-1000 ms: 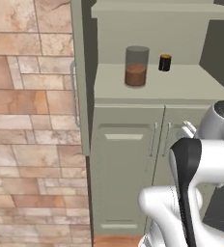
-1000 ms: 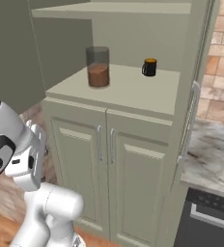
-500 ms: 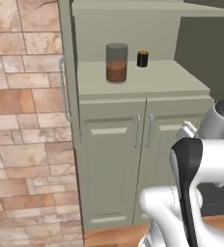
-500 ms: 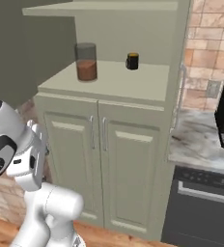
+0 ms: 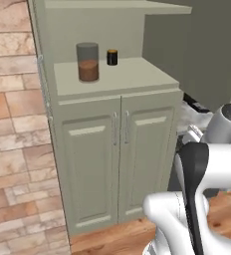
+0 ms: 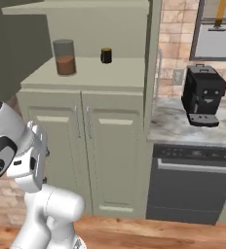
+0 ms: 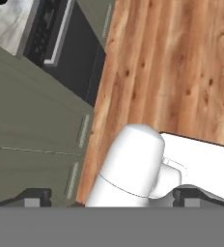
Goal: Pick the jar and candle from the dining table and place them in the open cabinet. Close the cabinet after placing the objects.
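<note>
The jar [image 5: 87, 62], clear glass with brown powder in its lower half, stands on the flat inner shelf of the sage-green cabinet [image 5: 112, 149]. The right base view shows the jar [image 6: 65, 57] at the shelf's left, above the cabinet's [image 6: 85, 160] shut lower doors. My gripper [image 7: 113, 198] is open with nothing between its fingertips [image 7: 36, 197], raised and pointing at the wood floor, well away from the shelf. The candle and the dining table are out of view.
A short black cylinder with an orange top [image 5: 112, 57] [image 6: 105, 55] stands beside the jar. Right of the cabinet, a black coffee machine [image 6: 202, 95] sits on a marbled counter [image 6: 178, 129] over a dark dishwasher [image 6: 193, 180]. A brick wall [image 5: 13, 149] flanks the cabinet's left.
The base has moved, so both base views have shifted: the cabinet has slid left in them, and the coffee machine and more of the counter and dishwasher have come into the right base view. The jar stays on the shelf.
</note>
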### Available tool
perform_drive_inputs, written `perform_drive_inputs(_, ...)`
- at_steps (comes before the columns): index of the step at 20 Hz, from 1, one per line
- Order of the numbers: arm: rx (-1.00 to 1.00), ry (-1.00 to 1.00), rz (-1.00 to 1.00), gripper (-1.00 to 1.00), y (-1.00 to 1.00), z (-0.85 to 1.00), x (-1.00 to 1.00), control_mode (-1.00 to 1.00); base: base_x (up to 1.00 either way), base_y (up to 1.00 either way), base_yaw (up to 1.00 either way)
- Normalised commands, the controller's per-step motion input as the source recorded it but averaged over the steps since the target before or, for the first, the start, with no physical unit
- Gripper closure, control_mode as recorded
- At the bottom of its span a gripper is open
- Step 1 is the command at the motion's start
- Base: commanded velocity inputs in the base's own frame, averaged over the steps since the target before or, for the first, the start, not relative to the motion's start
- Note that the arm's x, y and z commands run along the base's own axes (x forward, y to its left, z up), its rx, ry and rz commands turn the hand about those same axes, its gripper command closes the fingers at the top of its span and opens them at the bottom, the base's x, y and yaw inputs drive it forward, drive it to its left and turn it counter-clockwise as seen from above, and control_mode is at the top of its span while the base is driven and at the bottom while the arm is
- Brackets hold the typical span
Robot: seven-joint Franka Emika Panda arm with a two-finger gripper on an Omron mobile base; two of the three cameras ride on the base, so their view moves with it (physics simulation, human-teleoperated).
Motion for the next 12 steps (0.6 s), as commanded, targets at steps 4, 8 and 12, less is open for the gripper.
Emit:
perform_drive_inputs(4,0.0,0.0,0.0,-1.0,0.0,0.0,0.0,1.0,-0.39,-0.04,-0.31)
perform_drive_inputs(8,0.0,0.0,0.0,-1.0,0.0,0.0,0.0,1.0,-0.26,-0.03,-0.33)
perform_drive_inputs(12,0.0,0.0,0.0,-1.0,0.0,0.0,0.0,1.0,-0.24,-0.01,-0.38)
